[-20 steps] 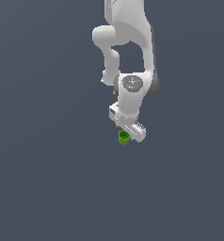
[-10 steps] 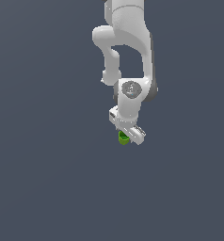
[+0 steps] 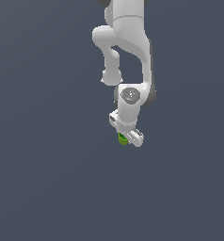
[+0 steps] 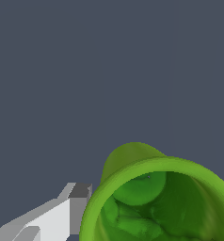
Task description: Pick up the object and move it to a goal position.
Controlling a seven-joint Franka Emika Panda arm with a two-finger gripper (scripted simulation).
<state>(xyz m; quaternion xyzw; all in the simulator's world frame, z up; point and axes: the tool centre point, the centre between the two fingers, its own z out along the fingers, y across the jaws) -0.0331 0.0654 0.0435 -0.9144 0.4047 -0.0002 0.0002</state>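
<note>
The exterior camera looked from well off at the white jointed robot arm, which hung from the top edge to the centre of its frame against plain grey. The wrist camera sat very close, looking down past one white finger. Both views shared the small bright green round-rimmed cup, filling the wrist frame's lower right.

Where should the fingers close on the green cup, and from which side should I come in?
Grip the green cup across its round rim wall, coming from above its open mouth. One finger sits just outside the rim. In the exterior view the gripper largely hides it.
</note>
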